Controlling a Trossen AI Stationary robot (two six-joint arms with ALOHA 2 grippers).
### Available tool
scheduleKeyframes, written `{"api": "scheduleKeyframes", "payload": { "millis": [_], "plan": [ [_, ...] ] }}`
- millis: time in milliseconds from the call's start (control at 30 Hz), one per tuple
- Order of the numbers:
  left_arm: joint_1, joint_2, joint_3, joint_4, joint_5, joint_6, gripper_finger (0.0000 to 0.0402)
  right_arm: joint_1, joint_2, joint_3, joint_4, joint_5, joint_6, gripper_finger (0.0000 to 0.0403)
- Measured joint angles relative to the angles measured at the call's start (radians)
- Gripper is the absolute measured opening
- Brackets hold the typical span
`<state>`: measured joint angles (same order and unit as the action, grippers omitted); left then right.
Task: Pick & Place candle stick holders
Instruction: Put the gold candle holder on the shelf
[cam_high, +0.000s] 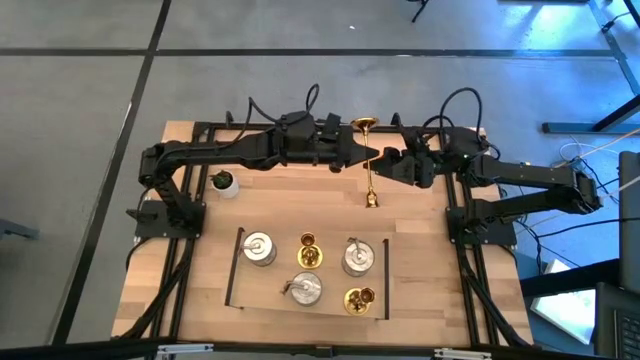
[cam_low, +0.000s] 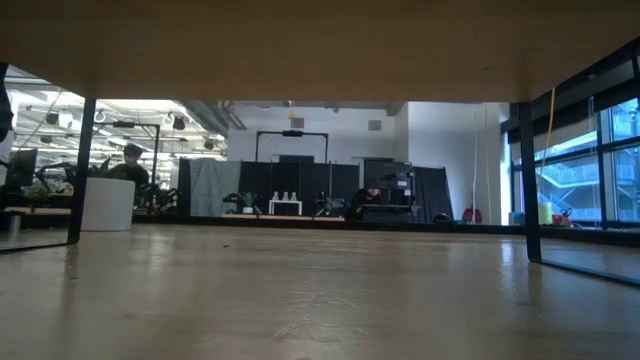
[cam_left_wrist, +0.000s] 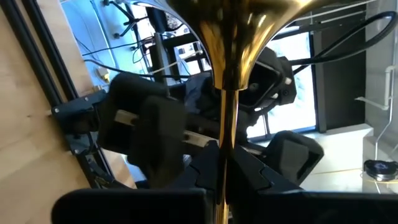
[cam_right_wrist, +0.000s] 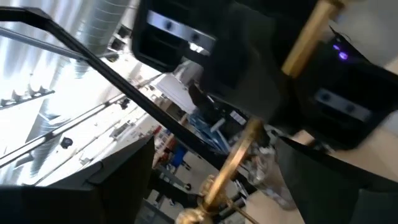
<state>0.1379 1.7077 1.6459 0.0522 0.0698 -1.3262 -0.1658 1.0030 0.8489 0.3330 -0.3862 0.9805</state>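
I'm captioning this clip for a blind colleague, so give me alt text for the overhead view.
Seen from above, the left gripper is shut on a tall brass candle stick holder at the table's far side, with the right gripper open beside its stem. Nearer, three silver holders and two gold holders stand on a wooden tray.

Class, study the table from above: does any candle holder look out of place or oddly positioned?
Yes. One tall gold holder lies level between the left gripper, shut on its stem, and the open right gripper, while the other five stand inside the dark frame.
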Motion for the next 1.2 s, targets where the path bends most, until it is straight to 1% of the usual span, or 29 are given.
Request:
{"api": "scheduleKeyframes", "payload": {
  "millis": [133, 333, 733, 1200],
  "plan": [
    [-0.001, 0.000, 0.000, 0.002, -0.012, 0.002, 0.0009, 0.000, 0.000, 0.000, 0.062, -0.003, 0.000, 0.0338],
    [0.000, -0.002, 0.000, 0.004, -0.017, 0.004, 0.0009, 0.000, 0.000, 0.000, 0.073, -0.003, 0.023, 0.0338],
    [0.019, -0.002, 0.000, -0.001, -0.026, 0.023, 0.0009, 0.001, 0.000, 0.000, -0.018, -0.007, 0.056, 0.0337],
    [0.022, -0.002, 0.000, -0.004, -0.027, 0.040, 0.0009, 0.001, 0.000, 0.000, -0.013, -0.002, 0.059, 0.0337]
  ]
}}
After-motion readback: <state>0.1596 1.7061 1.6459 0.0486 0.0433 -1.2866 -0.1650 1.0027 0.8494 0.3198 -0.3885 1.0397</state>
